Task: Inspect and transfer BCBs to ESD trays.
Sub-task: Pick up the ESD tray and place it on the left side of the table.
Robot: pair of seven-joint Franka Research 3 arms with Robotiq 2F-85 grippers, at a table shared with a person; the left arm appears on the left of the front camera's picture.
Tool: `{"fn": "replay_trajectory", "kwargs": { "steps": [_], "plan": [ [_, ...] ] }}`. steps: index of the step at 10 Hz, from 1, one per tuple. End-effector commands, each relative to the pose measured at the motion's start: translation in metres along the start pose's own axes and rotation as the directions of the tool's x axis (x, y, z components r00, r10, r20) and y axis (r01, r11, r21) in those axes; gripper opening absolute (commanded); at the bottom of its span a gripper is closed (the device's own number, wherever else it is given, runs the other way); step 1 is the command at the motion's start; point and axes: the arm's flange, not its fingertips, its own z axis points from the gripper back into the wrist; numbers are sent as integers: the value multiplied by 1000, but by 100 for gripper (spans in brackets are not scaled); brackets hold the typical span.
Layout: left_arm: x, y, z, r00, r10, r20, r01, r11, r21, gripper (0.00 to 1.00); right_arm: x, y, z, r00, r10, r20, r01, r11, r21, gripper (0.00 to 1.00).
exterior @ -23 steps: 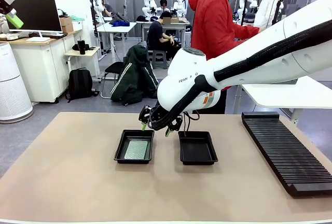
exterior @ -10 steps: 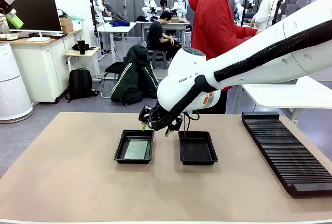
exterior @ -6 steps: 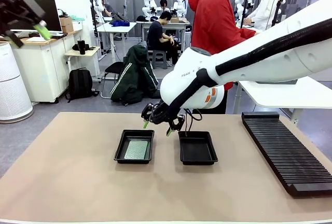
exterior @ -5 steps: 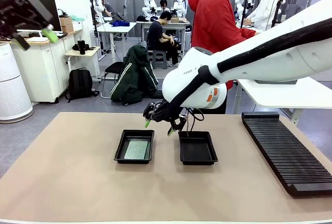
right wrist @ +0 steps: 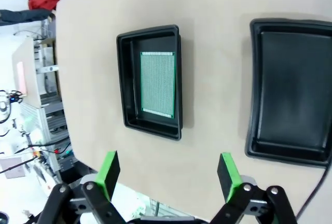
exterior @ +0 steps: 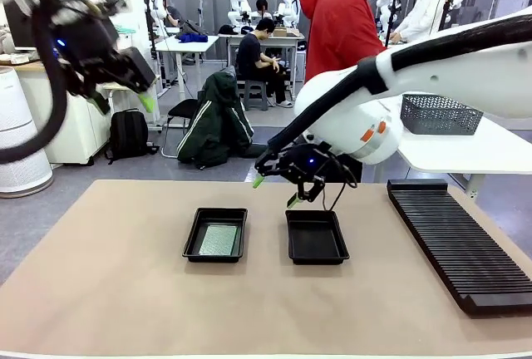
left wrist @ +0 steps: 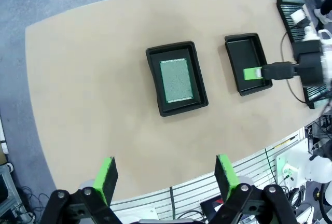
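Observation:
Two black ESD trays lie side by side mid-table. The left tray [exterior: 190,241] [left wrist: 152,81] [right wrist: 127,79] holds one green speckled BCB [exterior: 219,239] [left wrist: 175,79] [right wrist: 157,84] flat on its floor. The right tray [exterior: 316,239] [left wrist: 247,58] [right wrist: 290,89] is bare. My right gripper [exterior: 276,191] [right wrist: 168,175] hangs open and empty above the far edge of the right tray. My left gripper [exterior: 123,103] [left wrist: 166,177] is open and empty, high above the table's left side, looking down on both trays.
A long black ribbed rack [exterior: 457,243] lies along the table's right side. A grey wire-mesh basket [exterior: 440,114] stands on a white side table behind it. A person in a red hoodie [exterior: 341,27] stands at the far edge.
My right gripper has risen and shifted right, from between the trays to above the right tray's far edge. My left arm has swung in from the upper left. Both stay open.

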Motion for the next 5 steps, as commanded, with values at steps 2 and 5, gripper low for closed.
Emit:
{"fn": "replay_trajectory", "kwargs": {
  "steps": [2,5],
  "plan": [
    [-2,-21,-63,996,91,-6,-90,994,66,100,-1,-26,15,999,29,-31,-28,999,34,100],
    [-4,-31,-124,989,148,-14,-146,985,90,100,4,-17,17,1000,15,-18,-14,1000,12,100]
  ]
}}
